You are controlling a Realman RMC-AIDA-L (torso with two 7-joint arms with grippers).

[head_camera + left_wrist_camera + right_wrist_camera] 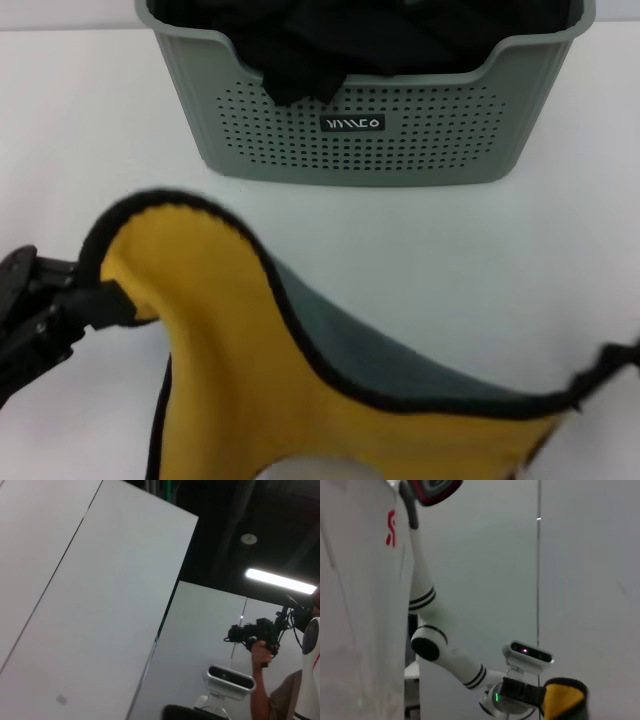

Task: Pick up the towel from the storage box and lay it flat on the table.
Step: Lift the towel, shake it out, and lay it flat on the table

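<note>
The white desk [90, 130] fills about half the head view. At the top centre of the frame the grey-green storage box [370, 140] with small holes stands directly on it, with black cloth [330, 45] inside the box.

black cloth [330, 45] — bunched, ceiling light [280, 580]

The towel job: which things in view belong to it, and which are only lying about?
Belong: towel, held up between left gripper and right gripper; storage box; table.
Lying about: black cloth in the box.
</note>
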